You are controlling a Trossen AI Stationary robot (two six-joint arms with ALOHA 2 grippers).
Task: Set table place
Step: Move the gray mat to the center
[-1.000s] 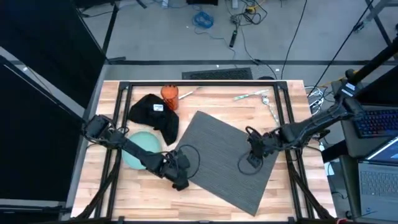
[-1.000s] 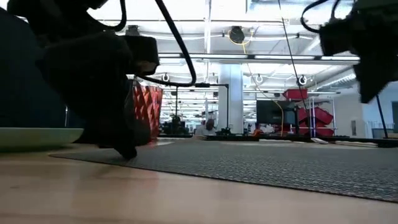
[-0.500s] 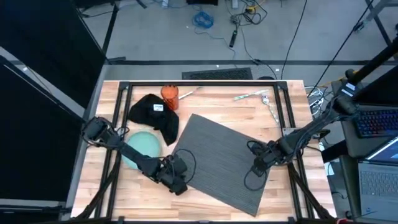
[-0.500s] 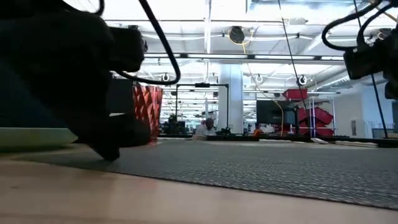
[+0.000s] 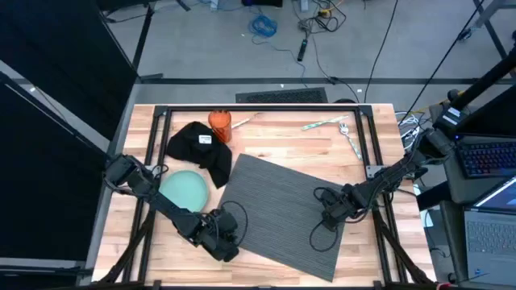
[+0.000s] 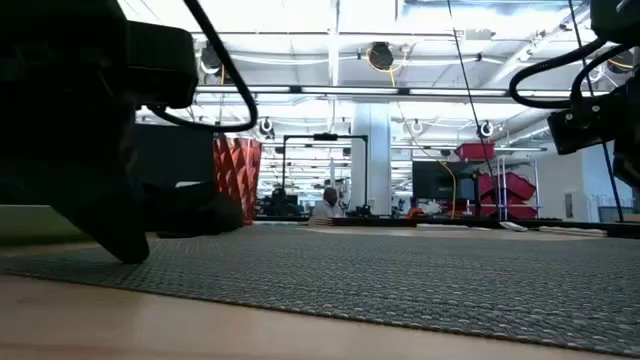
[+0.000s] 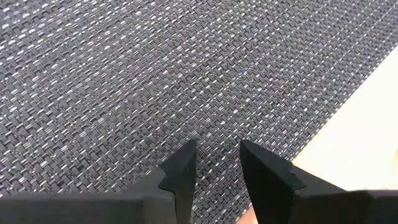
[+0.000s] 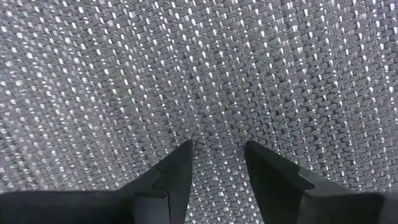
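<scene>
Since a second ago the dark grey ribbed rectangular placemat [image 5: 284, 208] has slid toward the near edge and turned flatter, and both arms have drawn nearer with it; the pale teal round plate [image 5: 185, 190], then partly under the left arm, now shows whole.

The large light butcher-block wooden surface [image 5: 274, 138] of joined planks sits in a black metal frame. The placemat, a coarse basket-weave with a slight sheen, lies at a tilt across its middle and right half, its near right corner at the surface's near edge.

The black folded cloth napkin [image 5: 200, 146] with a small white tag lies crumpled at the far left, touching the plate's far rim and just beside the mat's far corner. The smooth plate lies on bare wood to the left of the mat, apart from it. A faceted orange-red cup [image 5: 220, 122] stands at the napkin's far edge. Pale slim utensils [image 5: 337, 126] lie at the far right.

The left gripper [image 7: 214, 167] presses down at the mat's near left edge, fingers a little apart, tips on the weave. The right gripper [image 8: 217, 163] is on the mat's right part, fingers likewise slightly apart, clamping nothing.
</scene>
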